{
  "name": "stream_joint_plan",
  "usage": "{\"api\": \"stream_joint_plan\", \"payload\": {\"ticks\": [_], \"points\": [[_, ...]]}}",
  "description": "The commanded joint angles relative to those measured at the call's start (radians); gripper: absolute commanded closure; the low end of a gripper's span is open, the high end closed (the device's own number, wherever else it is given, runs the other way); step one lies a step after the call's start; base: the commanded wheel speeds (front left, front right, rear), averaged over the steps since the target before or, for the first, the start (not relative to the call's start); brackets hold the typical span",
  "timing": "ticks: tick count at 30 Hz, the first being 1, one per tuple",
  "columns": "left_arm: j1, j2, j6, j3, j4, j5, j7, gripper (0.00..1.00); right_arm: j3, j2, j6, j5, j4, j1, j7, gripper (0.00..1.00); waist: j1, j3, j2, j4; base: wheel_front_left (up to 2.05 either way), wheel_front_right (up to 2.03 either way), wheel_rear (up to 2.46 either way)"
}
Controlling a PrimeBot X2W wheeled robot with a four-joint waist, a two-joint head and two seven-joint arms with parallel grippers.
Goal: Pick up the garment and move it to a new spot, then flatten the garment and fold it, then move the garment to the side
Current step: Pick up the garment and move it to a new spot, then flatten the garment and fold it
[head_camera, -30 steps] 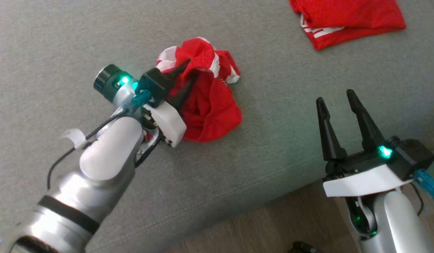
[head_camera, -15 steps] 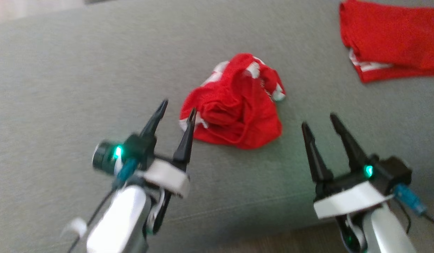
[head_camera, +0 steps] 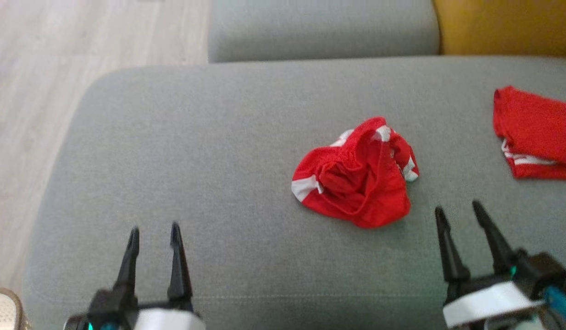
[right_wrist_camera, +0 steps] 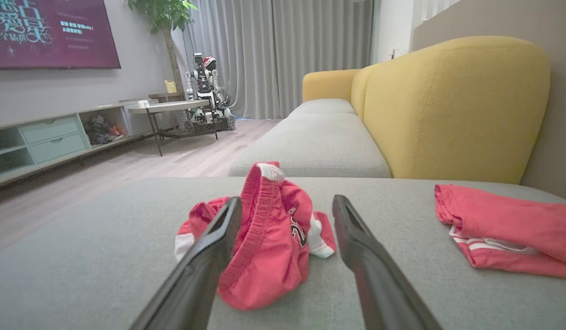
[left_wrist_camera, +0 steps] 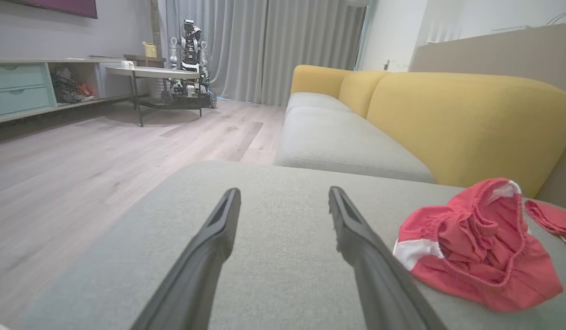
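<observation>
Left gripper (head_camera: pixel 154 228) has let go and backed to lower left — it and right gripper (head_camera: pixel 458 206) both spread, empty. Garment (head_camera: pixel 356 176) crumpled centre-right on cushion (head_camera: pixel 196 151); I judge it moved — flattening, folding remain.

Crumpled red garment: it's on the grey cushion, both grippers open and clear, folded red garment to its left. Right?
No: the head view shows the folded red garment to the right of the crumpled red garment, not left. Rest holds: grey cushion, left gripper and right gripper open and clear.
</observation>
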Motion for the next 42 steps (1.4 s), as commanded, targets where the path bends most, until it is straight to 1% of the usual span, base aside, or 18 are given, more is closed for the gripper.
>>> {"api": "stream_joint_plan", "payload": {"ticks": [1, 3, 5, 7, 9, 18, 23, 33, 35, 36, 38, 42], "points": [[-0.032, -0.012, -0.003, 0.036, -0.039, 0.020, -0.005, 0.00, 0.023, -0.003, 0.000, -0.006, -0.038, -0.016, -0.006, 0.00, 0.0001, -0.019, -0.0001, 0.012, 0.00, 0.00, 0.00], [0.008, -0.015, -0.008, 0.045, -0.048, 0.053, -0.005, 0.00, 0.014, -0.003, 0.000, -0.002, -0.043, 0.006, -0.006, 0.00, 0.0001, -0.023, -0.0001, 0.009, 0.00, 0.00, 0.00], [0.031, -0.016, -0.024, 0.041, -0.042, 0.084, -0.005, 0.00, 0.021, -0.003, 0.000, -0.019, -0.047, 0.020, -0.006, 0.00, 0.0001, -0.024, -0.0001, 0.007, 0.00, 0.00, 0.00], [0.044, -0.017, -0.042, 0.037, -0.034, 0.098, -0.005, 0.00, 0.021, -0.003, 0.000, -0.019, -0.054, 0.027, -0.006, 0.00, 0.0001, -0.025, -0.0001, 0.002, 0.00, 0.00, 0.00], [0.051, -0.019, -0.050, 0.038, -0.027, 0.106, -0.005, 0.00, 0.026, -0.003, 0.000, -0.019, -0.056, 0.030, -0.006, 0.00, 0.0001, -0.024, -0.0001, -0.006, 0.00, 0.00, 0.00], [0.054, -0.023, -0.054, 0.030, -0.025, 0.132, -0.005, 0.00, 0.027, -0.003, 0.000, -0.013, -0.049, 0.026, -0.006, 0.00, 0.0001, -0.024, -0.0001, -0.022, 0.00, 0.00, 0.00], [0.046, -0.023, -0.068, 0.021, -0.023, 0.129, -0.005, 0.00, 0.021, -0.003, 0.000, 0.000, -0.042, 0.028, -0.006, 0.00, 0.0001, -0.026, -0.0001, -0.019, 0.00, 0.00, 0.00], [0.042, -0.024, -0.075, -0.001, -0.014, 0.121, -0.005, 0.00, 0.031, -0.003, 0.000, 0.028, -0.018, 0.022, -0.006, 0.00, 0.0001, -0.028, -0.0001, -0.013, 0.00, 0.00, 0.00], [0.033, -0.024, -0.092, -0.016, -0.011, 0.110, -0.005, 0.00, 0.032, -0.003, 0.000, 0.027, -0.017, 0.020, -0.006, 0.00, 0.0001, -0.024, -0.0001, -0.012, 0.00, 0.00, 0.00], [0.033, -0.024, -0.092, -0.016, -0.011, 0.110, -0.005, 0.00, 0.032, -0.003, 0.000, 0.027, -0.017, 0.020, -0.006, 0.00, 0.0001, -0.024, -0.0001, -0.012, 0.00, 0.00, 0.00], [0.012, -0.024, -0.123, -0.046, 0.001, 0.101, -0.005, 0.00, 0.035, -0.003, 0.000, 0.026, -0.016, 0.016, -0.006, 0.00, 0.0001, -0.018, -0.0001, -0.013, 0.00, 0.00, 0.00], [-0.078, -0.024, -0.197, -0.139, 0.049, 0.086, -0.005, 0.00, 0.051, -0.003, 0.000, 0.018, -0.016, 0.002, -0.006, 0.00, 0.0001, 0.007, -0.0001, -0.028, 0.00, 0.00, 0.00]]}}
